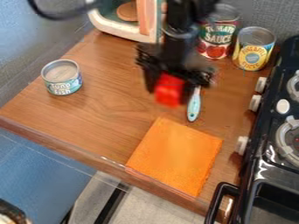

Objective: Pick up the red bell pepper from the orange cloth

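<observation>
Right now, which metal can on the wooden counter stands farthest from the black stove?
The short teal-labelled can; the taller red-labelled can and the taller yellow-labelled can stand together, nearer the stove.

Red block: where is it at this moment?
In the camera view, the red block is a little right of centre, held in the black hand, with the turquoise handle just to its right and the orange cloth nearer the camera.
</observation>
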{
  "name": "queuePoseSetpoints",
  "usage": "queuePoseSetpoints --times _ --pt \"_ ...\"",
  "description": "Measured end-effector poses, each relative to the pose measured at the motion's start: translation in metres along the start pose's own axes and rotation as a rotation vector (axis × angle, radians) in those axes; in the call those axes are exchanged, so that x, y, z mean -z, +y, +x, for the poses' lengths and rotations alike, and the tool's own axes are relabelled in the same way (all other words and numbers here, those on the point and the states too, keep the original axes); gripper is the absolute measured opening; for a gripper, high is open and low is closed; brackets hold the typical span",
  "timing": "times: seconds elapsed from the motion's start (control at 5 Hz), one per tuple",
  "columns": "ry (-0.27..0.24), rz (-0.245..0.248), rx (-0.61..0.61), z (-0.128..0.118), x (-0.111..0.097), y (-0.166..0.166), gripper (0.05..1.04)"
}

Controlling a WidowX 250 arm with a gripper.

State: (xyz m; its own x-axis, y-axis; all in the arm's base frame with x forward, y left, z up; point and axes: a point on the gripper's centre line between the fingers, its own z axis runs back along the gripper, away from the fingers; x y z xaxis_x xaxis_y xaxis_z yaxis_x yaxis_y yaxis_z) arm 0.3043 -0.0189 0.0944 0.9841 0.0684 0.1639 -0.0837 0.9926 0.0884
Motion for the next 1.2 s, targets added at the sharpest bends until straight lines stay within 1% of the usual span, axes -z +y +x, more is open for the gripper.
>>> queuePoseSetpoints --times 0.2,0.4,0.6,0.8,1.0,1.2 --pt "0.063 0.007 -0.076 0.026 0.028 0.039 0.762" --pt "0.069 -0.016 -0.078 0.05 0.044 0.056 0.762" --pt "0.077 -0.027 -0.055 0.068 0.057 0.059 0.762" --pt "0.083 -0.039 -0.023 0.075 0.063 0.057 0.762" --pt "0.106 -0.044 0.009 0.076 0.074 0.055 0.762" --pt "0.116 -0.045 0.022 0.074 0.076 0.055 0.83"
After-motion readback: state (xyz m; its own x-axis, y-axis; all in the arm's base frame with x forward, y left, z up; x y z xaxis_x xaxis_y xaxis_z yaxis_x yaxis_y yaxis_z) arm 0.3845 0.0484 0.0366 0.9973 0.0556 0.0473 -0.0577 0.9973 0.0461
